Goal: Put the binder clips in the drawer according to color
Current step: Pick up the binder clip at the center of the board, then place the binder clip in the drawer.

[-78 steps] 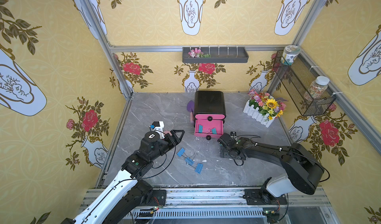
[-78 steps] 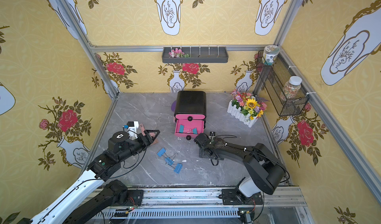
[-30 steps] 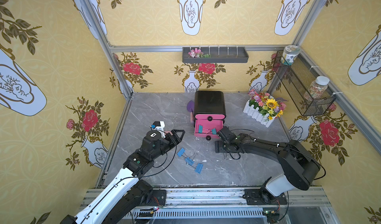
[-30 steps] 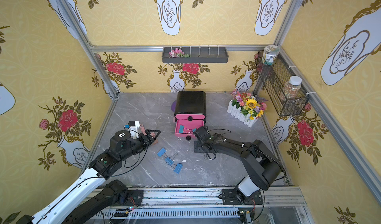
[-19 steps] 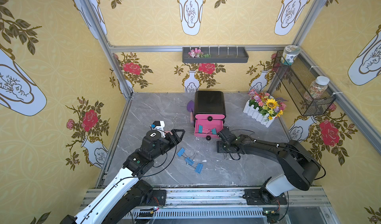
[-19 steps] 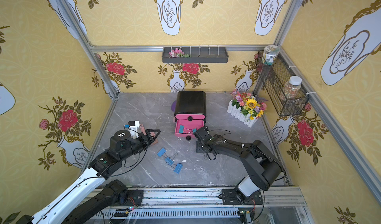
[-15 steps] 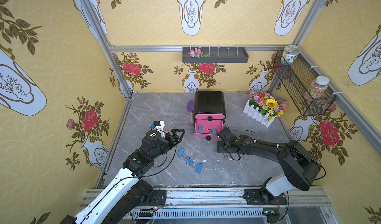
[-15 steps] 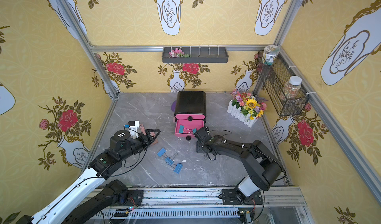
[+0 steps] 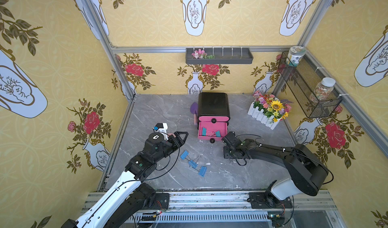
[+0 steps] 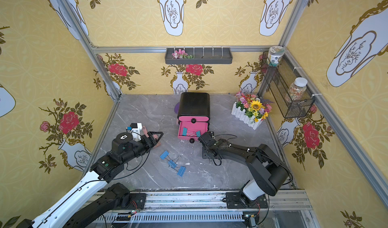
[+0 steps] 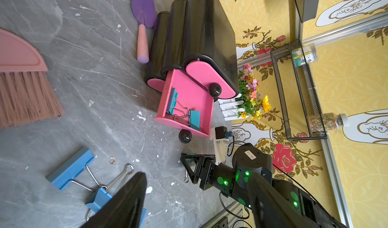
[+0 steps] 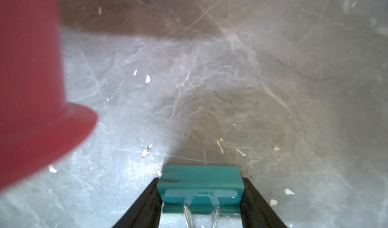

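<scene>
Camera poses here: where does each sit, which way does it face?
Top views: overhead, looking down on the table; left arm, right arm show.
Left wrist: on left arm, facing open drawer, right arm; own finger shows.
Right wrist: low over table, facing down; right gripper is closing on teal clip.
Shared: top and left wrist views show the blue clips.

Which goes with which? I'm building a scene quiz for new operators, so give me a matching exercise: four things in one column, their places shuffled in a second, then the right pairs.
Things:
1. lone teal clip
2. pair of teal clips
3. blue clips
4. purple trowel

Places:
A. loose on the grey tabletop
B. lying beside the black cabinet
C. between the right gripper's jaws
D. inside the open pink drawer

Pairs: 1-C, 2-D, 3-A, 4-B.
</scene>
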You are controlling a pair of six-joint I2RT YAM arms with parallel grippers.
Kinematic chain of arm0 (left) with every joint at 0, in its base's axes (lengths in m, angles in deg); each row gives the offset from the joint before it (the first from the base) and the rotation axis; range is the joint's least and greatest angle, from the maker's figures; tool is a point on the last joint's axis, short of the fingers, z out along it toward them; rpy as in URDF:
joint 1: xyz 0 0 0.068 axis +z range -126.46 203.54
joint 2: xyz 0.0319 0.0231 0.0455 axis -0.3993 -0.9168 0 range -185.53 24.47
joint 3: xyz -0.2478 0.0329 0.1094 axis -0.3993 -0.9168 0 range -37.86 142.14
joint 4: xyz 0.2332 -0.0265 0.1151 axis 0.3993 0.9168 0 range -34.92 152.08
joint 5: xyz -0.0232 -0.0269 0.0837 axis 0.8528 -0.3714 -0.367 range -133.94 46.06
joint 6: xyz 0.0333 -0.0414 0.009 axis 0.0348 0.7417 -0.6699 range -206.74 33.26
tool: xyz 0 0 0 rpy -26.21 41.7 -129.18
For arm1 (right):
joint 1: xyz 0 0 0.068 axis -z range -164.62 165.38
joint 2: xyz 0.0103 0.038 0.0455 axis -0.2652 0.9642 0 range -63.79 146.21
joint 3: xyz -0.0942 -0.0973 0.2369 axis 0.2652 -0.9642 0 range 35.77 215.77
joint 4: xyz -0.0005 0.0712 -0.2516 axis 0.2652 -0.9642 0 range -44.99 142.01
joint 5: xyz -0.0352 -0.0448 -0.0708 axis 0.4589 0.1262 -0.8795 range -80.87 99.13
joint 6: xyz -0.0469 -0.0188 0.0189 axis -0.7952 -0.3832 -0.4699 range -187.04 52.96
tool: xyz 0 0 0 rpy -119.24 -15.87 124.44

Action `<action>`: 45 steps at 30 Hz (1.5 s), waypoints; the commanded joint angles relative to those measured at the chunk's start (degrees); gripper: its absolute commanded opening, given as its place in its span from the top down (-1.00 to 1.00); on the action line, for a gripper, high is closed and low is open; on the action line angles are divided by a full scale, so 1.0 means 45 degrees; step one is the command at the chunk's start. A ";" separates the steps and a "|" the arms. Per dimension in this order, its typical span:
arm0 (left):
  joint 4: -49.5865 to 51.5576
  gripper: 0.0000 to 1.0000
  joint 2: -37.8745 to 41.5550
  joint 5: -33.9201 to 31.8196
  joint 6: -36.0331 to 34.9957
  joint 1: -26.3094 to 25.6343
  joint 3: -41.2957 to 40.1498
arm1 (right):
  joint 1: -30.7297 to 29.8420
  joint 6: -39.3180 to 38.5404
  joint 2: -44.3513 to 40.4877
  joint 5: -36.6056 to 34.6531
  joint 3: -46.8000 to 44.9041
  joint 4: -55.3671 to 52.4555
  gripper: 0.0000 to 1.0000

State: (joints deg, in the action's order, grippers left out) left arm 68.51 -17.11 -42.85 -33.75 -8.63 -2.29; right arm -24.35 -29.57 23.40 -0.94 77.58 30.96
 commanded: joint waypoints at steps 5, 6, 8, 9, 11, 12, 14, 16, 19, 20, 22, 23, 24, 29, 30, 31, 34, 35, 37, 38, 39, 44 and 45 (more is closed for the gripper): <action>-0.0035 -0.62 0.0041 -0.0026 0.0074 -0.0001 0.0025 | -0.0112 0.0166 -0.0720 -0.0230 -0.0058 -0.0613 -0.16; -0.0045 -0.62 0.0041 -0.0026 0.0071 -0.0005 0.0025 | -0.0136 0.0176 -0.0927 -0.0296 -0.0051 -0.0739 -0.15; -0.0072 -0.63 0.0022 -0.0026 0.0070 -0.0001 0.0039 | -0.0171 0.0207 -0.1381 -0.0425 0.0032 -0.1092 -0.13; -0.0093 -0.63 0.0003 -0.0026 0.0075 -0.0001 0.0034 | -0.0201 0.0217 -0.1604 -0.0484 0.0079 -0.1275 -0.13; -0.0169 -0.62 -0.0093 -0.0007 0.0073 -0.0002 0.0061 | -0.0217 0.0208 -0.2234 -0.0638 0.0223 -0.1752 -0.13; -0.0208 -0.63 -0.0131 0.0012 0.0079 -0.0001 0.0064 | -0.0231 0.0192 -0.2492 -0.0714 0.0315 -0.1971 -0.12; -0.0335 -0.62 -0.0268 0.0065 0.0079 -0.0001 0.0064 | -0.0233 0.0066 -0.3012 -0.0861 0.0715 -0.2499 -0.12; -0.0517 -0.62 -0.0452 0.0157 0.0079 -0.0002 0.0026 | -0.0229 -0.0122 -0.3362 -0.0981 0.1285 -0.2955 -0.12; -0.0857 -0.62 -0.0761 0.0333 0.0117 -0.0002 -0.0086 | -0.0215 -0.0601 -0.3302 -0.1079 0.2367 -0.3320 -0.12; -0.0992 -0.62 -0.0874 0.0410 0.0155 -0.0001 -0.0146 | -0.0215 -0.0741 -0.3157 -0.1112 0.2751 -0.3393 -0.12; -0.1322 -0.61 -0.1150 0.0606 0.0249 -0.0012 -0.0333 | -0.0178 -0.1040 -0.2657 -0.1200 0.3621 -0.3426 -0.12; -0.1442 -0.60 -0.1285 0.0699 0.0273 -0.0021 -0.0411 | -0.0158 -0.1148 -0.2386 -0.1215 0.3991 -0.3380 -0.12; -0.1591 -0.59 -0.1423 0.0784 0.0311 -0.0021 -0.0498 | -0.0107 -0.1250 -0.2039 -0.1220 0.4424 -0.3311 -0.12; -0.1977 -0.58 -0.1804 0.0931 0.0372 -0.0042 -0.0784 | 0.0057 -0.1660 -0.0338 -0.1323 0.6186 -0.2817 -0.12; -0.1988 -0.58 -0.1814 0.0929 0.0372 -0.0040 -0.0813 | 0.0095 -0.1730 -0.0025 -0.1373 0.6472 -0.2686 -0.11; -0.2025 -0.58 -0.1829 0.0931 0.0389 -0.0040 -0.0833 | 0.0115 -0.1755 0.0251 -0.1433 0.6713 -0.2566 -0.11; -0.2045 -0.58 -0.1853 0.0989 0.0372 -0.0061 -0.0893 | 0.0156 -0.1759 0.0886 -0.1569 0.7282 -0.2371 -0.11; -0.2065 -0.58 -0.1853 0.0989 0.0391 -0.0062 -0.0927 | 0.0156 -0.1727 0.1042 -0.1591 0.7415 -0.2302 -0.11; -0.2103 -0.58 -0.1853 0.0990 0.0392 -0.0060 -0.0999 | 0.0137 -0.1639 0.1233 -0.1683 0.7484 -0.2172 -0.10; -0.2158 -0.58 -0.1853 0.0992 0.0410 -0.0060 -0.1044 | 0.0136 -0.1587 0.1284 -0.1699 0.7442 -0.2076 -0.11; -0.2201 -0.58 -0.1872 0.1009 0.0430 -0.0060 -0.1086 | 0.0136 -0.1563 0.1316 -0.1708 0.7408 -0.1994 -0.12; -0.2360 -0.58 -0.2019 0.1093 0.0451 -0.0060 -0.1129 | 0.0136 -0.1531 0.1419 -0.1823 0.7346 -0.1888 -0.28; -0.2379 -0.58 -0.2046 0.1108 0.0431 -0.0062 -0.1128 | 0.0136 -0.1530 0.1419 -0.1874 0.7348 -0.1864 -0.33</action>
State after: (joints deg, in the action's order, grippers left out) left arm 59.57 -26.05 -38.70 -31.45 -8.96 -7.12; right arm -23.65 -36.85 29.52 -7.71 110.60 20.73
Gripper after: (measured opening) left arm 0.791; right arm 0.652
